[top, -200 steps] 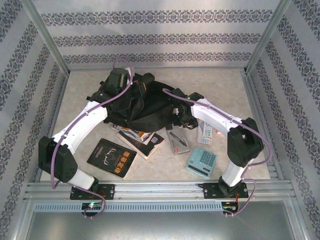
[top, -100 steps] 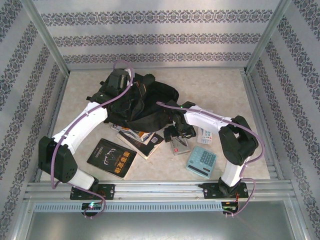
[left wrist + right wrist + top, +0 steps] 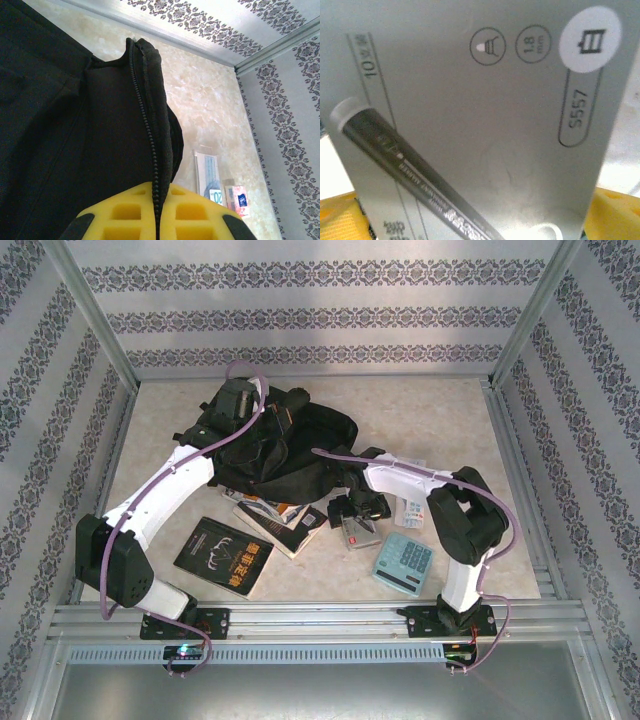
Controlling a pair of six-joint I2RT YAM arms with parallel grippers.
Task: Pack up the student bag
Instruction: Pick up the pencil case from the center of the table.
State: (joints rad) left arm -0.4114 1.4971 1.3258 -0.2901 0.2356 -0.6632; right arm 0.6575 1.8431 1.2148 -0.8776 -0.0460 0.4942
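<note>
— Progress on packing the student bag (image 3: 290, 445)?
— Barely begun, judging by the spread. Slumped black and soft right at the left fingers (image 3: 125, 217), with its zipper edge pinched tight between them and one lip of the opening held up. Contents hidden.
— And at the right fingers (image 3: 617, 217)?
— Spread wide, straddling a grey pen box (image 3: 480, 125) on the bench (image 3: 440, 410). Cannot tell about actual contact with the box. Probably first in line to go in.
— Left to pack?
— Plenty, by the look of it. Just nearer than the right fingers, a pale blue calculator (image 3: 403, 563). Just to their right, a white-and-blue packet (image 3: 411, 508). To their left, a loose stack of books (image 3: 283, 517) tucked partly under the bag, then a black-covered book (image 3: 223, 556) well apart from both pairs of fingers. All out in the open, none bagged.
— Bench itself?
— Pale beige, marbled, flat and smooth-looking. Bounded at the near edge by a metal rail (image 3: 320, 620), with both arm bases bolted there.
— Room?
— Boxed in on three sides by walls (image 3: 320, 315) papered in grey-and-white ornamental stripes, framed by aluminium posts (image 3: 100, 330) at the corners. Bright, even light, no hard shadows.
</note>
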